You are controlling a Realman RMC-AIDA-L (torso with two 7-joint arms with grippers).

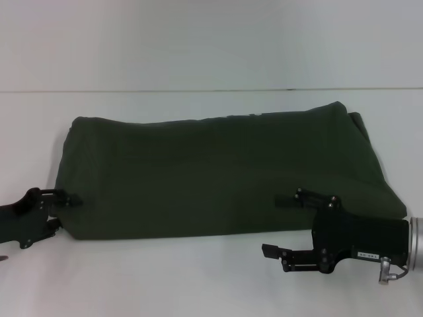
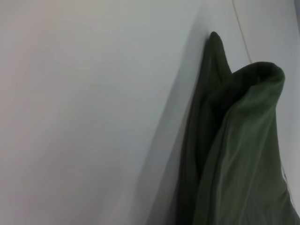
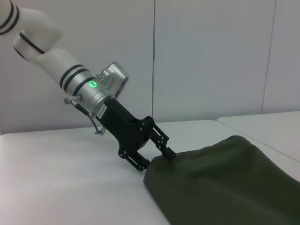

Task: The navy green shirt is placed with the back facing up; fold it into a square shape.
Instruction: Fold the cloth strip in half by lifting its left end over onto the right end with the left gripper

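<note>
The navy green shirt (image 1: 218, 172) lies on the white table (image 1: 165, 277) as a long folded band, plain side up, no lettering showing. My left gripper (image 1: 61, 212) is at the band's near left corner, open, one finger over the cloth and one at its edge. The right wrist view shows the left gripper (image 3: 153, 159) straddling that corner of the shirt (image 3: 225, 183). The left wrist view shows the shirt's bunched folded edge (image 2: 239, 140) close up. My right gripper (image 1: 277, 224) is open at the near right edge, one finger over the cloth and one over bare table.
A thin seam (image 1: 198, 90) crosses the table behind the shirt. Bare white table lies in front of the shirt and to its left (image 2: 84, 117). A pale panelled wall (image 3: 211, 56) stands behind the table in the right wrist view.
</note>
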